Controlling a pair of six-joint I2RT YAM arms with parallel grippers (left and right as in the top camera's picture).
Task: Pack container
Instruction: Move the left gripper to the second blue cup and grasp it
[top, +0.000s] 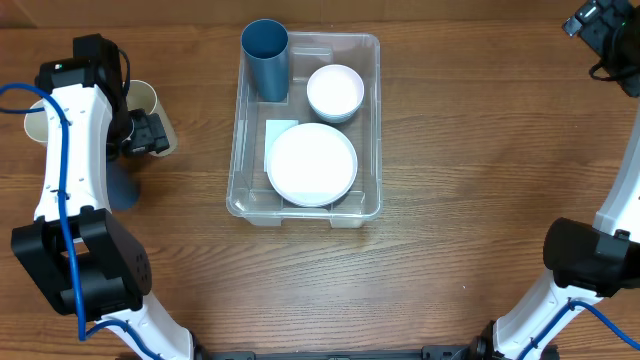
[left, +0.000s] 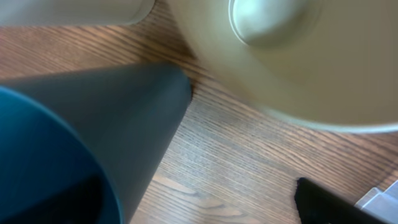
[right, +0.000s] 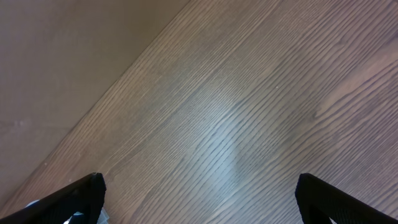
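Note:
The clear container stands at the table's middle. It holds an upright blue cup, a white bowl and a white plate. My left gripper is at the far left, open and empty. In the left wrist view both its fingers show. A second blue cup stands upright close at the left of that view, with the left finger in front of it; it also shows overhead. My right gripper is open and empty at the far right back corner, over bare wood.
A cream cup stands beside the left gripper and fills the top of the left wrist view. Another cream cup shows behind the left arm. A tan surface lies beyond the table edge in the right wrist view.

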